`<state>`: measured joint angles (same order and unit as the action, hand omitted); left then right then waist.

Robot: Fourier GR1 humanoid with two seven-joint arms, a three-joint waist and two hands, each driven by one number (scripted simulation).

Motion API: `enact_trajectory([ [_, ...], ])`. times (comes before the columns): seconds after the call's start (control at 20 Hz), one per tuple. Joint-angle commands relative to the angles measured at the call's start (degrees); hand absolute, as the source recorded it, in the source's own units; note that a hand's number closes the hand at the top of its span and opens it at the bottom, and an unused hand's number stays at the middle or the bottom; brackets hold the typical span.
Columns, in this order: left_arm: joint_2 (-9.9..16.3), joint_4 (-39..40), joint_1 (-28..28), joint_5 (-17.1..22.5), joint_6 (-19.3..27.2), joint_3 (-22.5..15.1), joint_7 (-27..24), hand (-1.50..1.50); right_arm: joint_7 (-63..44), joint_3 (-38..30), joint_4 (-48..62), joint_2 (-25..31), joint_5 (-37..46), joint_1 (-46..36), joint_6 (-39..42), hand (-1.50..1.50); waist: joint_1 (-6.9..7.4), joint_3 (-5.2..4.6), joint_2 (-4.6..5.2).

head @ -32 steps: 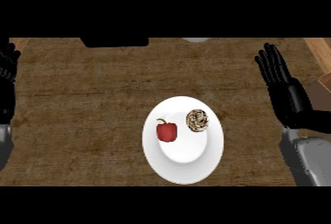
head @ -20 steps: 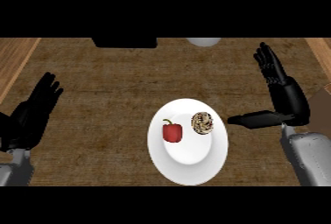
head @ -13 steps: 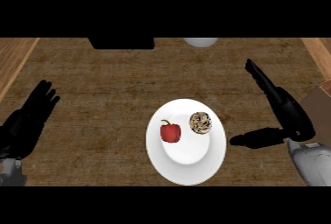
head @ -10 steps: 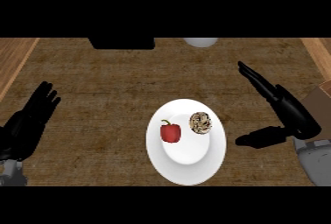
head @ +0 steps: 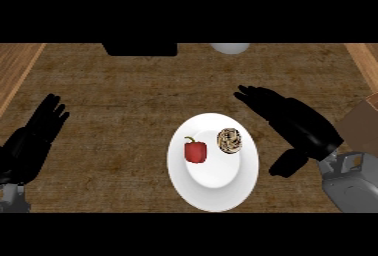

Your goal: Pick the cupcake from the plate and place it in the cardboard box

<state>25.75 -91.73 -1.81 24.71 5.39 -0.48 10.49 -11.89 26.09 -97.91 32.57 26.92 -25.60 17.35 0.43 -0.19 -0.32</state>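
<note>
Here the cupcake [head: 231, 141] sits on the white plate [head: 221, 192], untouched by either hand.

The cupcake lies at the plate's right side toward its far rim, with a red bell pepper [head: 195, 151] just beside it on the left. The plate rests on the counter [head: 133, 90] near its near edge, roughly midway across. The right hand [head: 291, 120] is just right of the plate, fingers straight and held together, thumb pointing down, holding nothing. The left hand [head: 33, 140] rests near the counter's left edge, fingers relaxed and open. A corner of the cardboard box [head: 362, 125] shows at the counter's right edge.
</note>
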Motion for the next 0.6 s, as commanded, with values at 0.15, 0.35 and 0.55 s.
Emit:
enact_trajectory([
  [0.15,-2.28,2.11,-2.30,-1.89,1.12,0.15,0.01,0.00,-19.44,4.12,1.69,-9.31,1.63,-7.02,11.15,-1.50,-0.18,0.12,0.34],
  [0.35,-2.34,1.11,-1.36,-1.64,-1.12,1.13,0.71,0.00,-18.25,1.27,6.89,-11.64,0.54,-6.81,14.77,-1.50,-0.12,0.17,0.35],
  [0.55,-3.58,-1.05,4.04,-2.59,-3.03,2.40,-2.37,0.00,-21.00,1.21,4.00,-12.71,3.62,-3.78,17.30,-1.50,-0.16,0.18,0.25],
])
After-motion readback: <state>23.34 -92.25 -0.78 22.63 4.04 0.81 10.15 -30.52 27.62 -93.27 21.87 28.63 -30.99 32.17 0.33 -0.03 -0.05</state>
